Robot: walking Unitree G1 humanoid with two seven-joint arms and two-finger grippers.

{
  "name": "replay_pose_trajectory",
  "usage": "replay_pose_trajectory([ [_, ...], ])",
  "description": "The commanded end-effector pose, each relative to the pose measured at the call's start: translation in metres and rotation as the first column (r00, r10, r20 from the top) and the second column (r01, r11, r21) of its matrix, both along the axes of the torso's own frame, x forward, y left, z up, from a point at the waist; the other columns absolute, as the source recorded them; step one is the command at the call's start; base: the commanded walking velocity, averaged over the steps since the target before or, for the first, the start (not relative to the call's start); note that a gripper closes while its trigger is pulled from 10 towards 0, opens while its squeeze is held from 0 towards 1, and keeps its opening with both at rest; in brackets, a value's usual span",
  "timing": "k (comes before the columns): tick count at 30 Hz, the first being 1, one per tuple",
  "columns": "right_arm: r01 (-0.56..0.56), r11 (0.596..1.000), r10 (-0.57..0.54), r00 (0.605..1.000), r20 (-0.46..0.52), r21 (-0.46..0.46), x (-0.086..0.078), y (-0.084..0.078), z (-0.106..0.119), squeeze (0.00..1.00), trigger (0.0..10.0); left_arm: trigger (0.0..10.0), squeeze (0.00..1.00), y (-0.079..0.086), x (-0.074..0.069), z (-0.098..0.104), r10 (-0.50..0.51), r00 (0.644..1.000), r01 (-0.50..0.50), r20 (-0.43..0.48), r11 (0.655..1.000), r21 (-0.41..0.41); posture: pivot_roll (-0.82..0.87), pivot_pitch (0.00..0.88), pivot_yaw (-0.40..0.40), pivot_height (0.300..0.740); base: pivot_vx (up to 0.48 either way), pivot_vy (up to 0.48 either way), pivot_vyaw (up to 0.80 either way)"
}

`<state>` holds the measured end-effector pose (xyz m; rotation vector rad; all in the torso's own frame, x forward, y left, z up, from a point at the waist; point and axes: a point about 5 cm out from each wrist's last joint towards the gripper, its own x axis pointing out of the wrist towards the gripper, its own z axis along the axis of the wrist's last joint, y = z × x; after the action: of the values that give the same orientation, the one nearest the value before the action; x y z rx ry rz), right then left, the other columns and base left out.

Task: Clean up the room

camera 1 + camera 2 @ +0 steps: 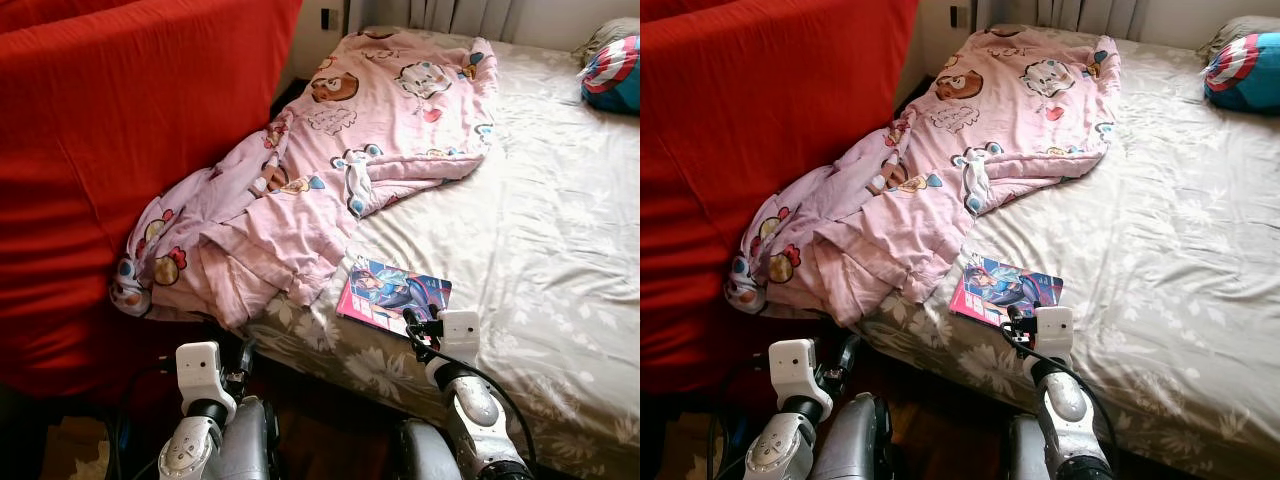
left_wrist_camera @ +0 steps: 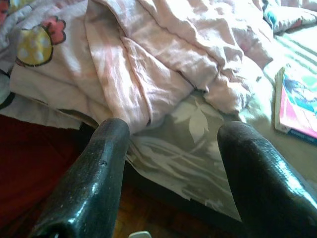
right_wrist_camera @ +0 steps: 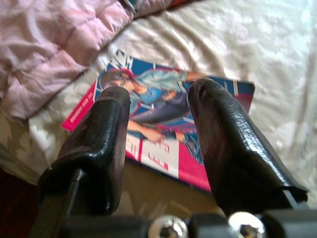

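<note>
1. Black and glossy, the two fingers of your right gripper (image 3: 158, 124) stand apart with nothing between them, poised just above the comic book (image 3: 163, 119) at the near edge of the bed
2. Your left gripper (image 2: 171, 168) has its fingers spread wide as well, holding nothing; it sits low by the bed's near corner, pointing at the sheet's hanging edge and the bunched pink cloth
3. You see the comic book (image 1: 393, 293) lying flat on the floral sheet (image 1: 540, 240), cover up, pink spine towards the blanket; one corner lies just beside the blanket's folded hem
4. You have the pink cartoon blanket (image 1: 330, 170) crumpled along the left side of the bed, running from the head end down to the near corner, where it spills over the mattress edge against the red fabric
5. Beside the bed on your left, a large red fabric (image 1: 120, 150) rises like a wall, touching the blanket
6. At the far right of the bed, a round blue, red and white cushion (image 1: 612, 75) rests near the head end, well apart from the book
</note>
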<state>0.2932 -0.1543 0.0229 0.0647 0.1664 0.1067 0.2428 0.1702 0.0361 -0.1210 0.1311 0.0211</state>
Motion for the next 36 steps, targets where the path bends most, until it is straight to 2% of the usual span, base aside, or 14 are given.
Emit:
replay_pose_trajectory([
  [1,-0.002,1.0,0.002,1.0,0.0,0.003,0.0,0.001,0.0,0.0,10.0,10.0,0.0,0.002,-0.002,-0.002,0.005,1.0,-0.005,-0.014,1.0,0.001,-0.02,0.15,0.017,0.612,0.289,0.0,0.0],
  [15,-0.012,1.0,0.012,1.0,-0.008,0.006,0.001,0.003,0.0,0.0,10.0,10.0,0.0,0.002,-0.001,-0.002,0.007,1.0,-0.007,-0.008,1.0,0.0,-0.02,0.148,0.017,0.612,0.298,0.0,0.0],
  [28,0.018,1.0,-0.018,0.999,-0.032,0.013,-0.001,0.0,-0.004,0.0,10.0,10.0,0.0,0.0,-0.002,0.0,-0.008,1.0,0.008,-0.001,1.0,-0.005,-0.02,0.165,0.019,0.612,0.0,0.0,0.0],
  [29,0.022,0.999,-0.021,0.998,-0.053,0.027,-0.003,0.0,-0.007,0.04,10.0,10.0,0.0,0.0,-0.002,0.0,-0.01,1.0,0.01,-0.001,1.0,-0.004,-0.02,0.167,0.02,0.612,0.0,0.0,0.0],
  [30,0.029,0.999,-0.027,0.997,-0.071,0.034,-0.004,-0.001,-0.01,0.97,10.0,10.0,0.0,0.0,-0.002,0.0,-0.011,1.0,0.011,-0.001,1.0,-0.004,-0.02,0.167,0.02,0.612,0.0,0.0,0.0],
  [31,0.036,0.999,-0.033,0.996,-0.084,0.04,-0.005,-0.001,-0.012,1.0,10.0,10.0,0.0,0.0,-0.002,0.0,-0.012,1.0,0.012,-0.001,1.0,-0.004,-0.01,0.17,0.02,0.612,0.0,0.0,0.0],
  [36,0.103,0.989,-0.087,0.984,-0.154,0.103,-0.008,-0.006,-0.02,1.0,10.0,10.0,0.0,0.0,-0.003,0.003,-0.018,1.0,0.018,0.004,1.0,0.004,0.01,0.196,0.021,0.612,0.0,0.0,0.0],
])
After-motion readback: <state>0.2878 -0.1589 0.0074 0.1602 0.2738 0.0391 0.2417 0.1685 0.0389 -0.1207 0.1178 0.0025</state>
